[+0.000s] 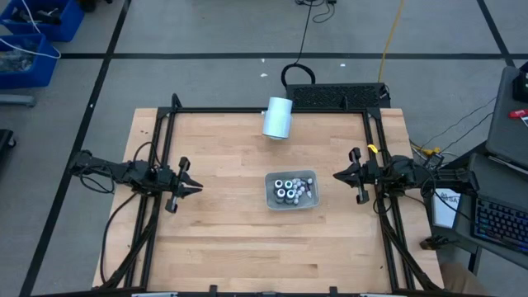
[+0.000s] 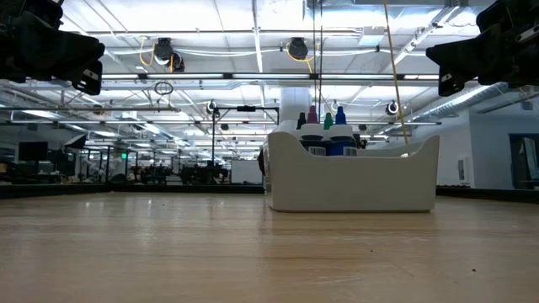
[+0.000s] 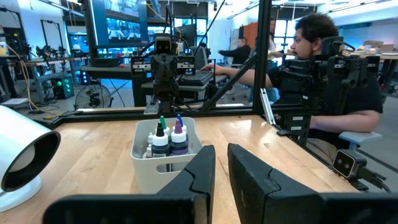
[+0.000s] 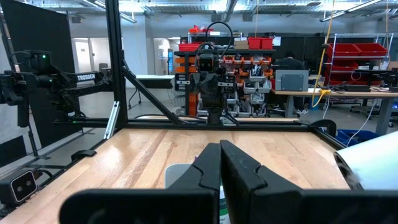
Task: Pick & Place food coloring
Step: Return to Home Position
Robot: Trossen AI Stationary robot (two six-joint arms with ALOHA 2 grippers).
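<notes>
The food coloring bottles point(image 1: 289, 190) stand upright in a pale grey rectangular tray point(image 1: 269, 200) near the table's middle, slightly right. In the low view their coloured caps point(image 2: 324, 135) stick up above the tray wall point(image 2: 354, 181). The left wrist view shows dark bottles with green and purple tips point(image 3: 168, 140). My left gripper point(image 1: 196, 188) hovers level at the table's left, pointing at the tray, its fingers point(image 3: 222, 155) a narrow gap apart and nothing between them. My right gripper point(image 1: 337, 175) hovers level at the right, shut point(image 4: 220, 152), nothing in it.
A large white cylinder point(image 1: 278, 117) sits tilted on a round white base at the table's far edge, behind the tray. A black frame point(image 1: 247, 110) runs round the table. A person point(image 3: 323, 74) sits at a desk beyond the right side. Bare wood lies between each gripper and the tray.
</notes>
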